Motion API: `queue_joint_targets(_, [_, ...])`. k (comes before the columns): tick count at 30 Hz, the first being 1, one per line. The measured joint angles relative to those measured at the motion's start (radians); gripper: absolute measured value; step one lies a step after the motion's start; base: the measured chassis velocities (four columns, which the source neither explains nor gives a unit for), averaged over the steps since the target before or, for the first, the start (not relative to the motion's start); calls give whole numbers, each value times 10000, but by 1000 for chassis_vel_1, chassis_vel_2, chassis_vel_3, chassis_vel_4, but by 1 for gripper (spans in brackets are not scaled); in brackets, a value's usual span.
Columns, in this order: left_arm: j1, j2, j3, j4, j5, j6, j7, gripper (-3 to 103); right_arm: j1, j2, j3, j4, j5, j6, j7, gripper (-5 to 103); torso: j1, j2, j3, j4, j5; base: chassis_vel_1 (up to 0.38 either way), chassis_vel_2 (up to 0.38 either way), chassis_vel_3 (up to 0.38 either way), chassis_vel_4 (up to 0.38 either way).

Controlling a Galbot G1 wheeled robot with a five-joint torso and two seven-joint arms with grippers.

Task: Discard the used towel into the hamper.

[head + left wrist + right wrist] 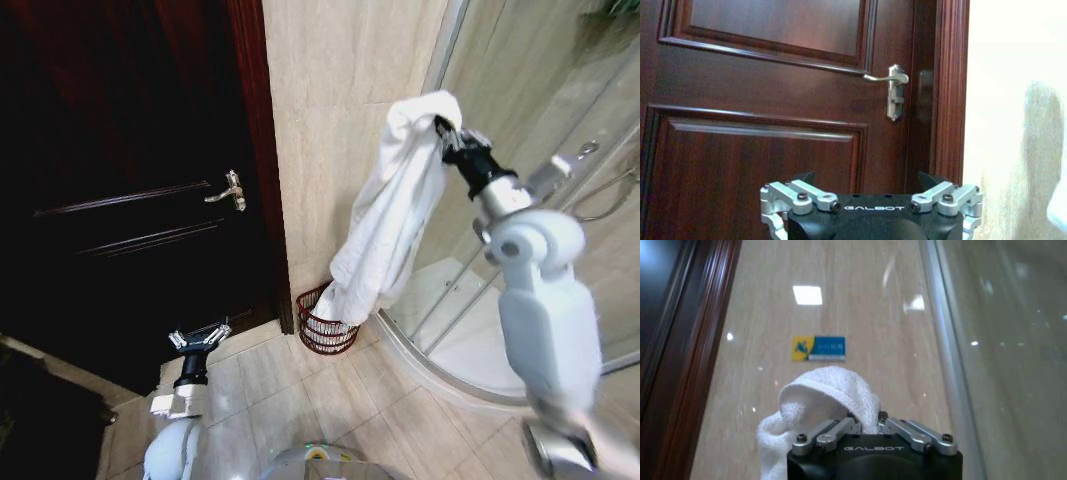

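Observation:
A long white towel (395, 210) hangs down from my right gripper (446, 128), which is shut on its top fold high up against the tiled wall. The towel's lower end droops into the hamper (325, 322), a small round dark red-brown wire basket on the floor at the foot of the wall. In the right wrist view the towel (823, 400) bunches over my right gripper (868, 422), whose fingers are pressed together on it. My left gripper (199, 337) is held low near the dark door, open with nothing in it; the left wrist view shows its fingers (797, 192) spread apart.
A dark wooden door (130, 180) with a metal lever handle (230, 190) stands to the left. A curved glass shower enclosure (520, 260) rises on the right, with its raised base at floor level. Beige floor tiles (300, 400) lie in front of the hamper.

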Motion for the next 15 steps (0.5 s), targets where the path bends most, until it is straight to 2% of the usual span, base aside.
queue_joint_targets(8, [-82, 122, -38, -43, -10, 131, -58, 100, 1639, 681, -1018, -1106, -140, -37, 209, 8, 0, 0, 0, -1, 0, 0, 0, 0, 0])
queue_joint_targets(15, [-77, 176, -94, -58, -142, 132, -66, 100, 2683, 932, -1584, -1797, -137, -120, 315, 8, -1, 0, 0, -1, 1, 0, 0, 0, 0])
